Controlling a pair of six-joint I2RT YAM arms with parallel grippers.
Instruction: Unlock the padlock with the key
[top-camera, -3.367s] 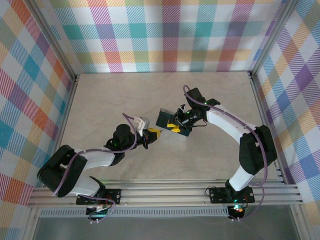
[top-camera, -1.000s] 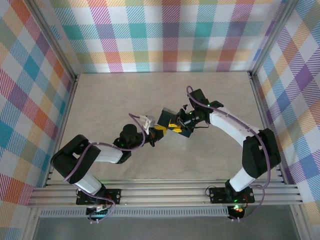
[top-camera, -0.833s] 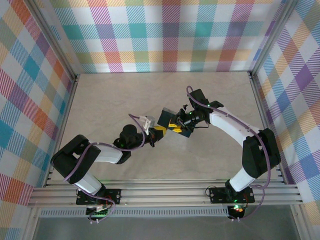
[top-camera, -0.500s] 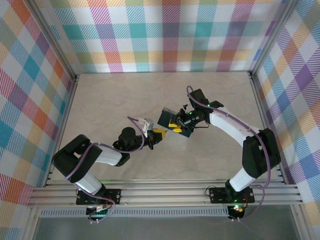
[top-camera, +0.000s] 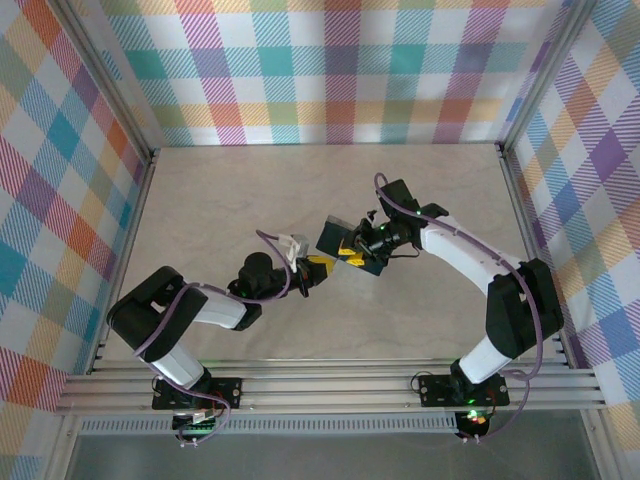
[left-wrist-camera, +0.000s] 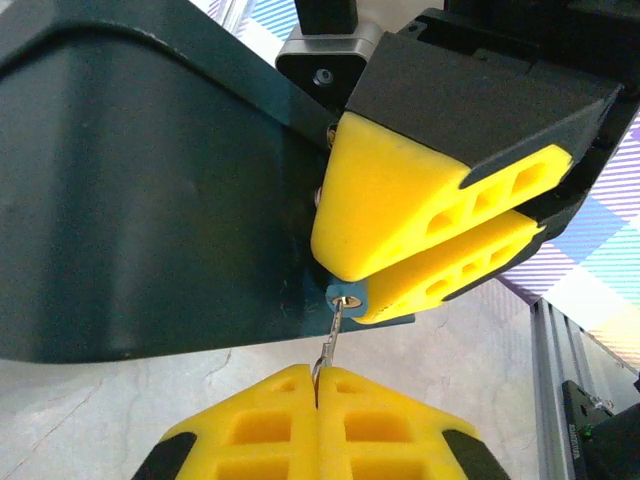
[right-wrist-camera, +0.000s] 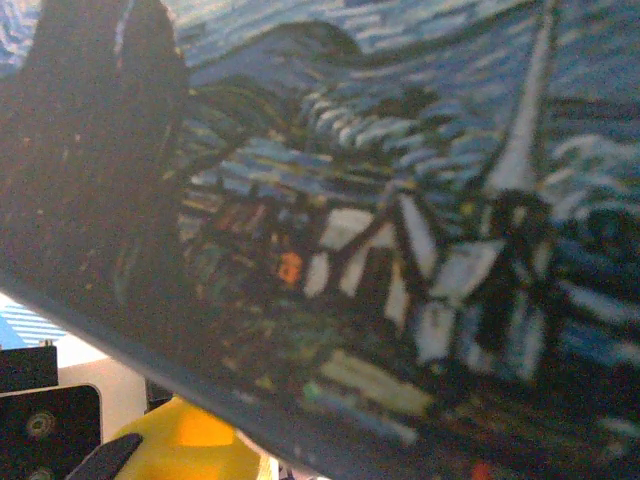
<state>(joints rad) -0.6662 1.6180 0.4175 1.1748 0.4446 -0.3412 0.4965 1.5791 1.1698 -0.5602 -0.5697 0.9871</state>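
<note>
Matt yellow plastic, moulded with hollows, is seen on the pads (left-wrist-camera: 250, 430) of the left hand (left-wrist-camera: 318, 378) and of the right hand (left-wrist-camera: 345, 280). The key (left-wrist-camera: 330, 345) is made of thin bright metal (a wire-like sliver), and a smooth bluish bit is shown by the padlock (left-wrist-camera: 347, 296). The box (right-wrist-camera: 350, 200) is faced with a printed picture, dull in sheen; its side is matt and dark. The desk (top-camera: 220, 200) is finished in pale, smooth marbling.

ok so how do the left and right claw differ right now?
The left claw pinches a thin metal key; the right claw clamps the small bluish padlock. The left claw points in from the near left, the right claw from the right. Both are yellow-tipped, facing each other across the small bluish padlock.
</note>
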